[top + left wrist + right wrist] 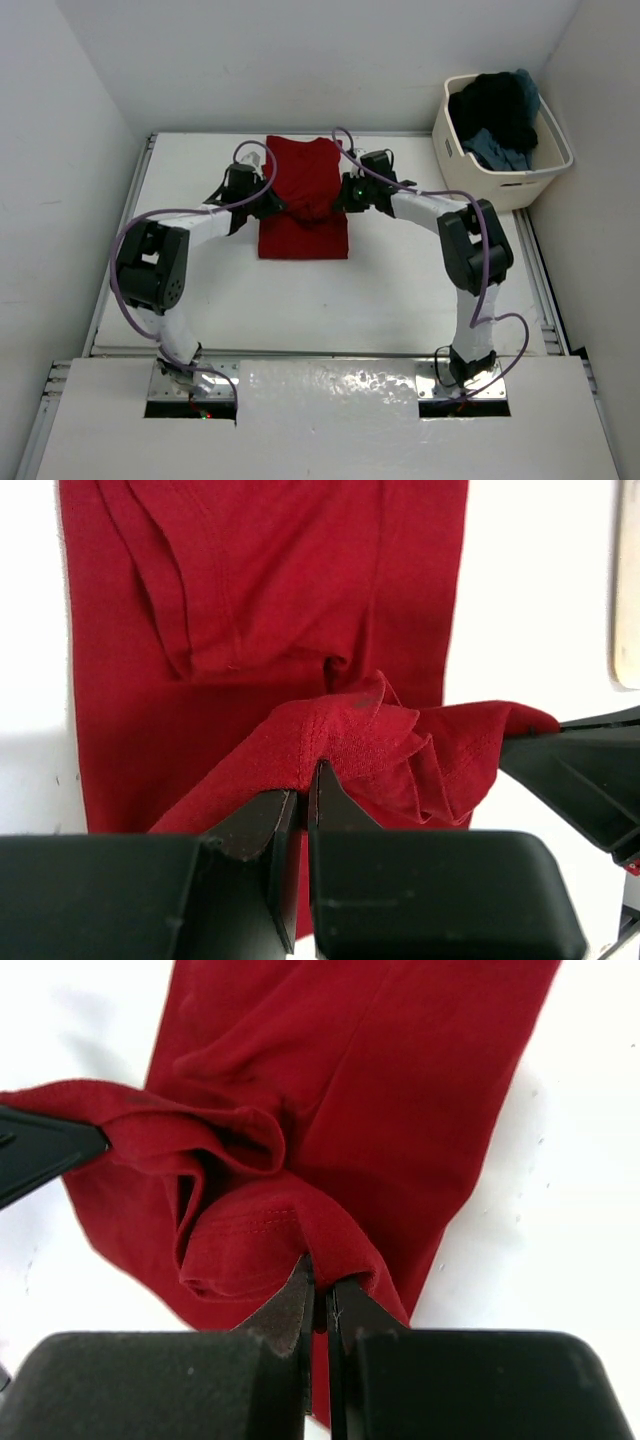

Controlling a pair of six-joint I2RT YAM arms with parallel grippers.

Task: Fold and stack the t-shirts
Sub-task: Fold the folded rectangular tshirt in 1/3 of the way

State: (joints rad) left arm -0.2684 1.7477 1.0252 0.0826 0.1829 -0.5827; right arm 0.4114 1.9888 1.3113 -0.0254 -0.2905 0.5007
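Observation:
A red t-shirt (303, 180) lies as a long folded strip in the middle of the table. My left gripper (272, 203) is shut on its hem at the left (303, 778). My right gripper (338, 201) is shut on the hem at the right (322, 1278). Both hold the bunched hem (400, 745) lifted above the shirt's middle, close together. The right gripper's finger shows at the right of the left wrist view (580, 770). Black (495, 105) and blue-grey (497, 150) shirts lie in the cream tub (552, 165). The lavender shirt is out of view.
The tub stands off the table's back right corner. White walls close in the table at the left, back and right. The shirt's collar end (300, 145) lies near the back edge.

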